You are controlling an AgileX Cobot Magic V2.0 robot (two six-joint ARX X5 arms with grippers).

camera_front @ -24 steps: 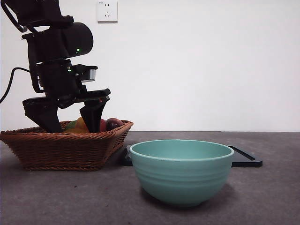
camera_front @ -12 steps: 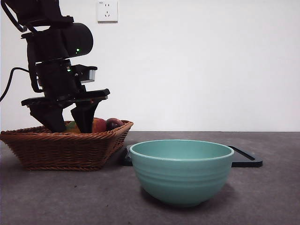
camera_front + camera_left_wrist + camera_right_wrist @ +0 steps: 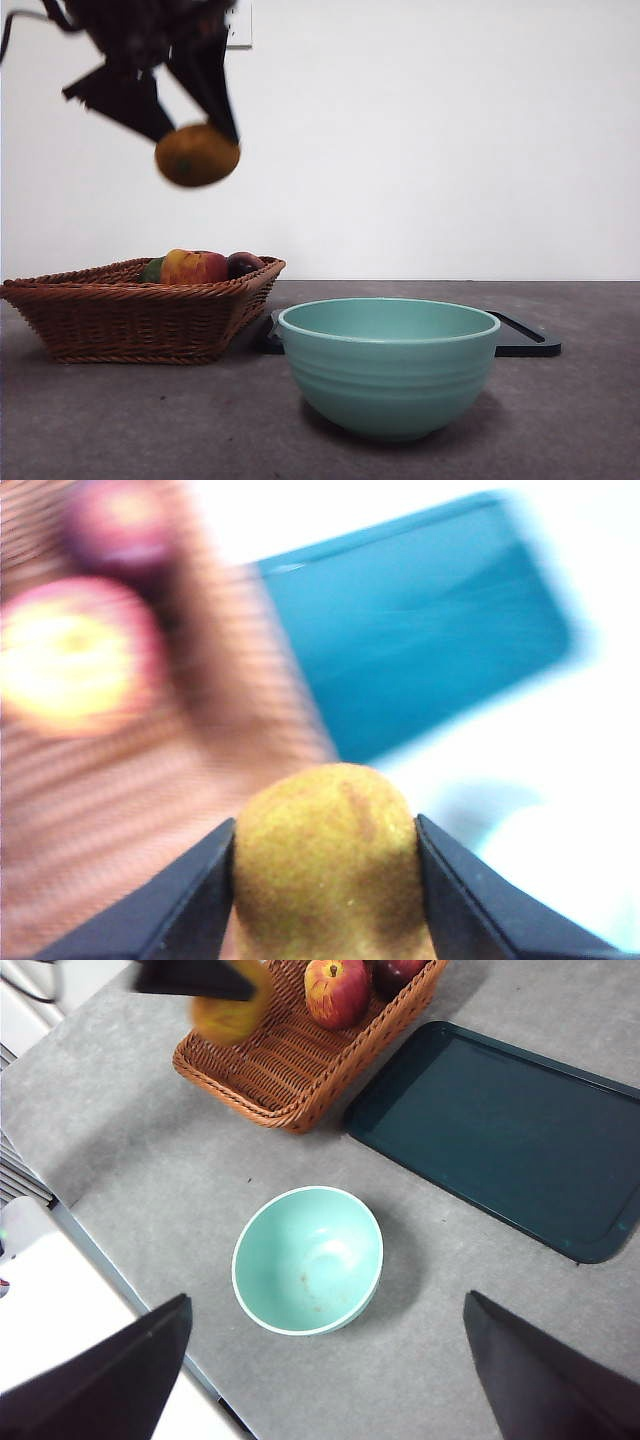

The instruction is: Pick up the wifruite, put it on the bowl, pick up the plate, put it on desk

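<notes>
Worktop carries everything. Black tray lies far right, behind the bowl, which sits empty near centre. Wicker basket at left holds an apple and a dark fruit. Left end effector is clamped on the wifruite, held high above the basket. Right end effector is spread wide off to the side of the bowl, holding nothing.

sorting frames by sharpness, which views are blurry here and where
Left wrist view: basket, apple and tray smeared, only the wifruite in the left tool fairly sharp. Front view: that tool and fruit motion-blurred, bowl crisp. Right wrist view: sharp apart from the blurred left tool at the edge.
</notes>
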